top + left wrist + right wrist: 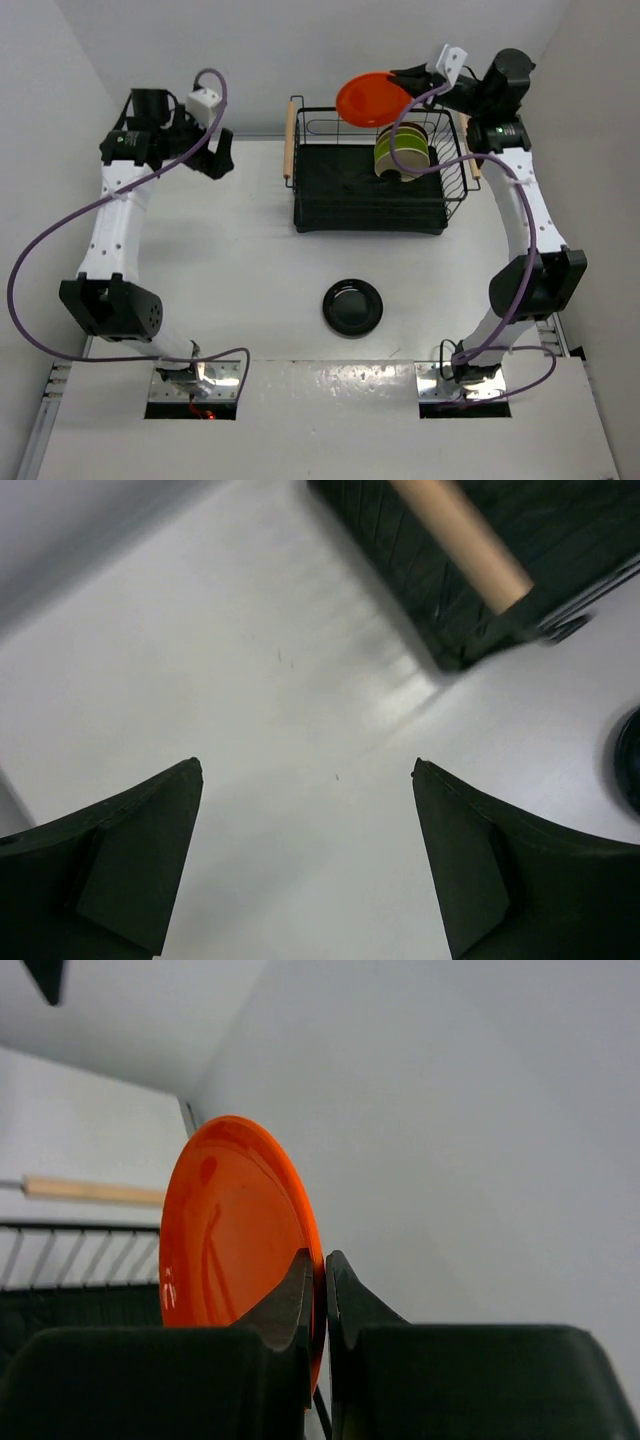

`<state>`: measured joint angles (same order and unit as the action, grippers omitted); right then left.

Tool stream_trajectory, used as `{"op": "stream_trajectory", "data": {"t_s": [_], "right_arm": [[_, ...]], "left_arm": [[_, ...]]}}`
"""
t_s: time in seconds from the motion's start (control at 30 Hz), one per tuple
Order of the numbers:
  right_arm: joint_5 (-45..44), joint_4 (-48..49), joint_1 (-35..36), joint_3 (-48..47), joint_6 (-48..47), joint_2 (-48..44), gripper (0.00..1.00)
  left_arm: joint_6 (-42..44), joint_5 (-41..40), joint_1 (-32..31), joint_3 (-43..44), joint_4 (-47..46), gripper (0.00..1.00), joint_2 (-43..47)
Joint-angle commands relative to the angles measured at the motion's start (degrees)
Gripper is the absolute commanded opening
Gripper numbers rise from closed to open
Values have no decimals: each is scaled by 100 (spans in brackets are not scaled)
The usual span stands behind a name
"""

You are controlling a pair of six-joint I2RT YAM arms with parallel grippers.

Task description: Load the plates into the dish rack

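Leftmost, the left arm's black two-finger gripper [213,160] is held over the white table [200,260], toward its far left. Its fingers are spread wide with nothing between them, and only bare tabletop is seen through the gap. Next, the black wire dish rack [340,195] with a dark tray base and light wooden handles [290,140] is set at the far middle of the table. In front of it, well apart and flat on the table, a glossy black round plate [352,306] is found, not yet loaded. Above the rack's far rim, the small round orange plate [373,100] is held in the air, tilted, clear of the wires. Below and just right of it, a lime green plate [388,152] is stood on edge in the rack's right half with others packed beside it — how many cannot be told. Rightmost, the right arm's black gripper [408,78] is clamped on the orange plate's rim, the thin edge pinched between its two fingers.

The step in hand is judged to be the lowering of the orange plate into a slot. It would be done well if the plate is turned upright first, lined up parallel to the standing plates, and brought down into the free space just left of them — slowly, so that neither the wires nor the green plate is knocked. The grip should be released only once the lower edge is seated.
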<state>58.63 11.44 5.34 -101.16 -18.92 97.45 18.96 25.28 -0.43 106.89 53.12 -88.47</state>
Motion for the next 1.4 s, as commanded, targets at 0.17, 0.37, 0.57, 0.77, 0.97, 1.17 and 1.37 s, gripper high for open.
{"op": "stream_trajectory", "data": {"t_s": [0.17, 0.37, 0.57, 0.77, 0.97, 1.17, 1.37], "right_arm": [[-104, -2046, -508, 686, -3542, -104, 0], [-1133, -2955, -429, 1379, -4909, 90, 0], [-1547, -2420, -438, 1785, -5332, 432, 0], [-1802, -2041, -438, 1697, -5684, 846, 0], [-1768, -1830, -411, 1670, -5659, 916, 0], [-1653, -1032, -411, 1890, -5219, 592, 0], [-1513, -1654, -403, 1819, -5447, 495, 0]], "left_arm": [[-217, -383, 543, -2382, -934, 91, -276], [-332, -568, 544, -2797, -1173, 91, -671], [-332, -682, 544, -2727, -1173, 91, -1137], [-384, -629, 544, -2665, -1173, 91, -1322], [-384, -629, 544, -2717, -1173, 91, -1322], [-384, -629, 544, -2717, -1173, 91, -1375], [-384, -629, 544, -2717, -1173, 91, -1375]]}}
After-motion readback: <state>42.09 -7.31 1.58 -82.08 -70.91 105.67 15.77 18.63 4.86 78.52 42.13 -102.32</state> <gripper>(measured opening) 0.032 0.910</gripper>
